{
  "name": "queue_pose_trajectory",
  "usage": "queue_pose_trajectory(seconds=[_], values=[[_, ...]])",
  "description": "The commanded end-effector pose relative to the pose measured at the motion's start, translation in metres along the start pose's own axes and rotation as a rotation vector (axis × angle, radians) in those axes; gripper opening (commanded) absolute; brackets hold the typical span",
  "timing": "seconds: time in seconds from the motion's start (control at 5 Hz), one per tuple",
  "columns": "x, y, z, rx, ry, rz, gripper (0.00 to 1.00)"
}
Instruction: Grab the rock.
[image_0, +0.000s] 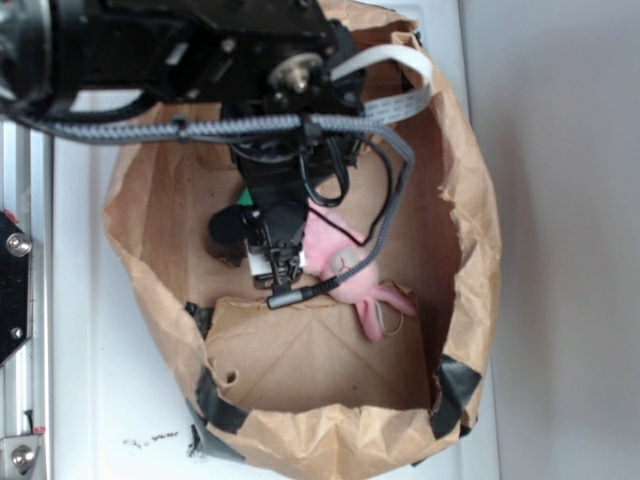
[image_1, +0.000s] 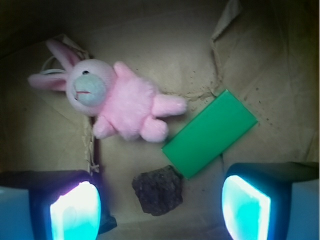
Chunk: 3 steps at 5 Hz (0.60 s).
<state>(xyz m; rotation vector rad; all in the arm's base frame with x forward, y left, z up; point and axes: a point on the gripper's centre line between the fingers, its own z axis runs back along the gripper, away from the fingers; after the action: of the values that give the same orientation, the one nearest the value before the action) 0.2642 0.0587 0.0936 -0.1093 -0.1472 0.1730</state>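
While you look through the wrist view, note item one: the rock (image_1: 158, 190), dark brown and pitted, lying on the paper floor low in the frame, between the two fingers (image_1: 75, 210) of the gripper (image_1: 160, 210). The jaws stand wide apart and hold nothing; bare paper shows on either side of the rock.

Item two: green rectangular block (image_1: 210, 132), flat, set diagonally, its lower corner just beside the rock's upper right edge; whether they touch, you cannot tell.

Item three: pink plush bunny (image_1: 112, 100), lying on its back up and left of the rock, apart from it, one foot near the block's end.

Item four: brown paper bag (image_0: 455, 250), walls rolled down, black tape at its near corners, standing on a white table (image_0: 100, 400).

No writing or label can be read on any item.

Exterior view only: the arm covers part of the bag's mouth and hides the rock; only a sliver of green shows. Wrist view only: the gap between the fingers.
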Motion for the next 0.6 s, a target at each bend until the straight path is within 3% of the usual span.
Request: queue_pose_trajectory(seconds=[0.0, 0.4], values=[[0.004, 0.004, -0.013, 0.077, -0.081, -0.012, 1.00], [-0.009, -0.004, -0.037, 0.106, -0.086, -0.064, 1.00]])
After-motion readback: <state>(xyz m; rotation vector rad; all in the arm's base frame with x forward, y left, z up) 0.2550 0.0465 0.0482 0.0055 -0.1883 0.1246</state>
